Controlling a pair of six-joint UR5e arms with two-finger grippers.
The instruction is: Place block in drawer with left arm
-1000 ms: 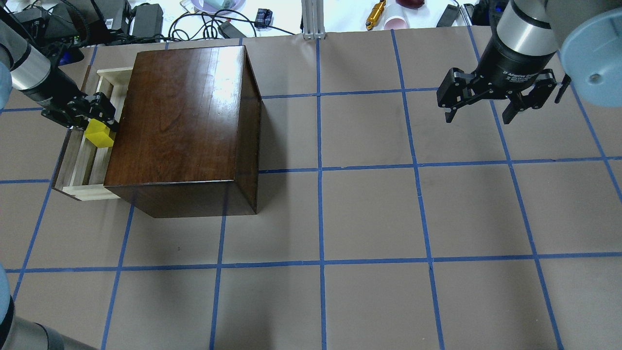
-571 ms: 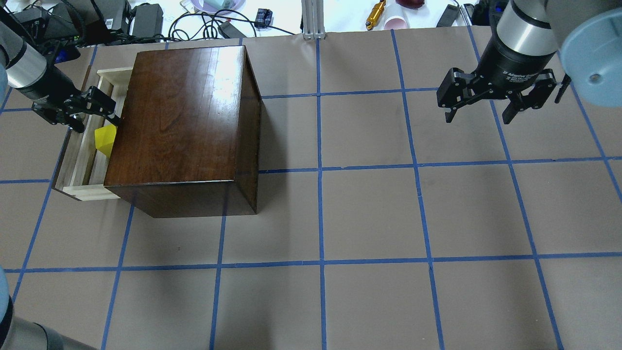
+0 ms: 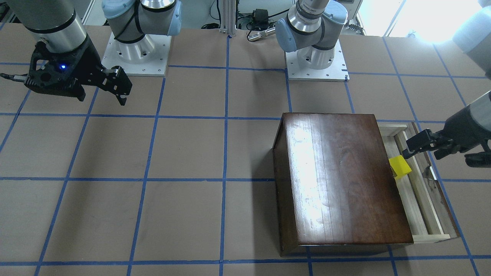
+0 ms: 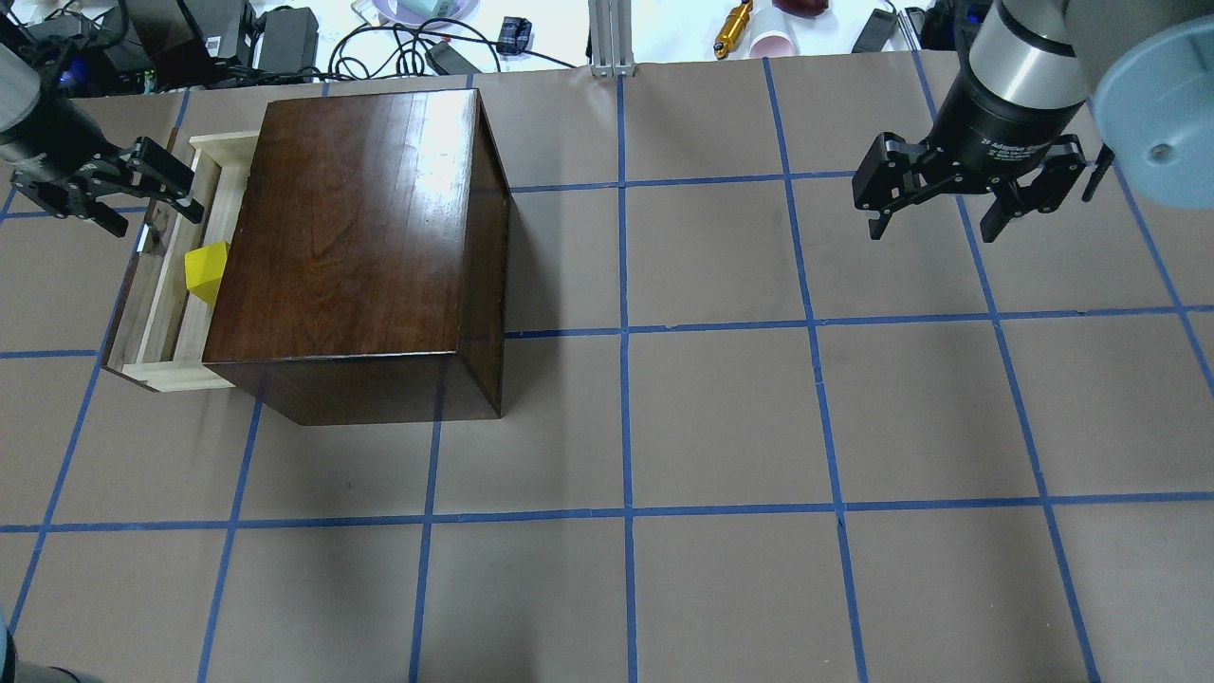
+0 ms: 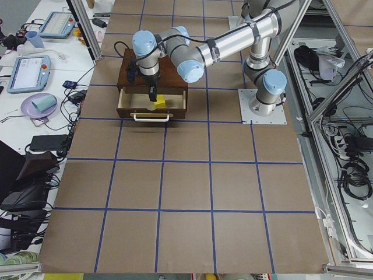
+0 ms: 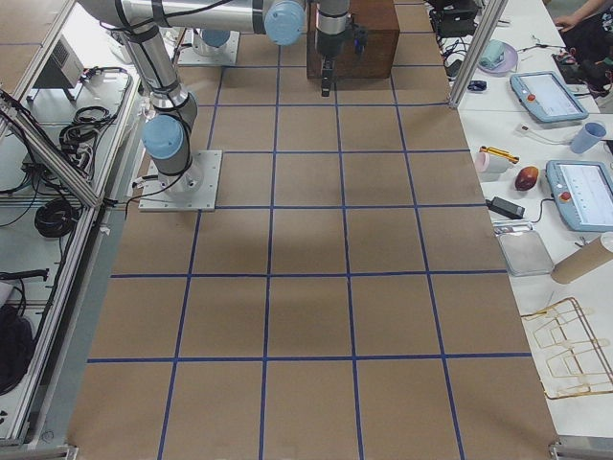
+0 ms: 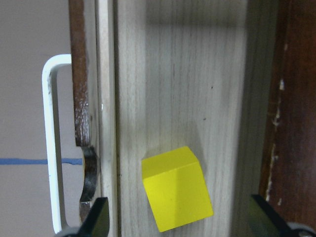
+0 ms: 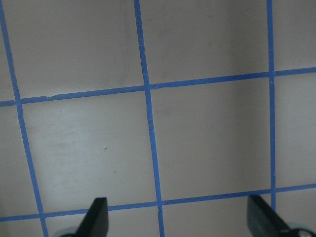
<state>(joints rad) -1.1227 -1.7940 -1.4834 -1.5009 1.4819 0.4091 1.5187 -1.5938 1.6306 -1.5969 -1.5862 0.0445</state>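
The yellow block [image 4: 207, 270] lies on the floor of the open drawer [image 4: 171, 318], close to the front of the dark wooden box [image 4: 360, 218]. It also shows in the front-facing view [image 3: 399, 167] and the left wrist view [image 7: 177, 188]. My left gripper [image 4: 156, 223] is open and empty, raised above the drawer, clear of the block; it also shows in the front-facing view [image 3: 437, 158]. My right gripper [image 4: 934, 232] is open and empty, hovering above the table far to the right.
The drawer's white handle [image 7: 49, 143] sits on its dark front panel. Cables and power bricks [image 4: 285, 38] crowd the table's far edge. The two arm bases [image 3: 314, 57] stand at the robot's side of the table.
My left gripper opened and let go of the block, which now lies in the drawer. The gripper has risen. The right arm has not moved.
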